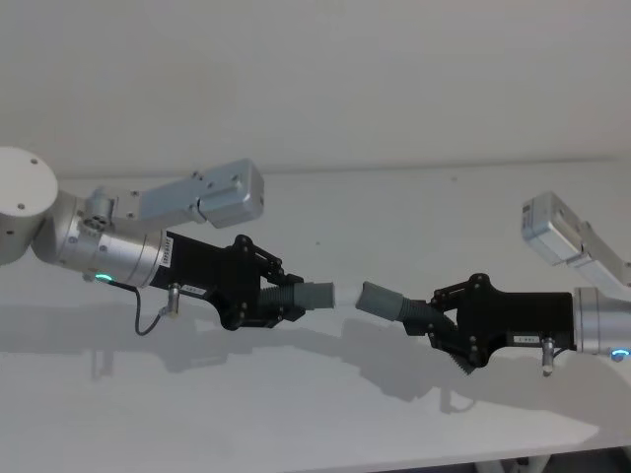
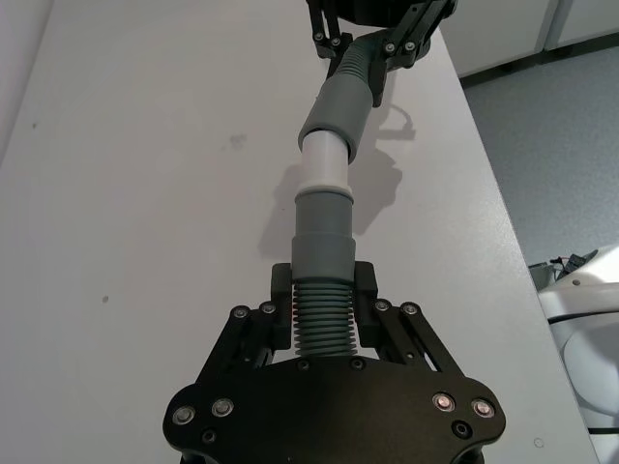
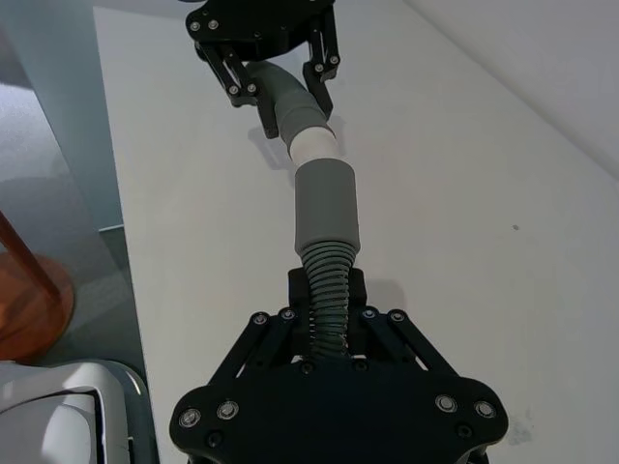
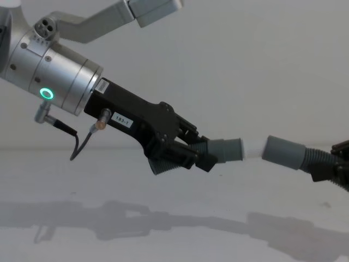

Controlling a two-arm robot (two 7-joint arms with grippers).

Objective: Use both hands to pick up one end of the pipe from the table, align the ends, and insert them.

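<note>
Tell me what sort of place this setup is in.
Probably a robotics lab or test room: a bare whitish table against a plain wall, with the left gripper and right gripper each holding a grey pipe piece above it.

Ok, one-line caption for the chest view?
Left end effector and right end effector hold pipe pieces nearly end to end.

A small white sticker [image 4: 121, 119] on the black body of the left end effector [image 4: 188, 153] reads something like "183-1". The right end effector [image 1: 449, 317] carries a similar white label [image 1: 523, 339], but its print is too small to read.
</note>
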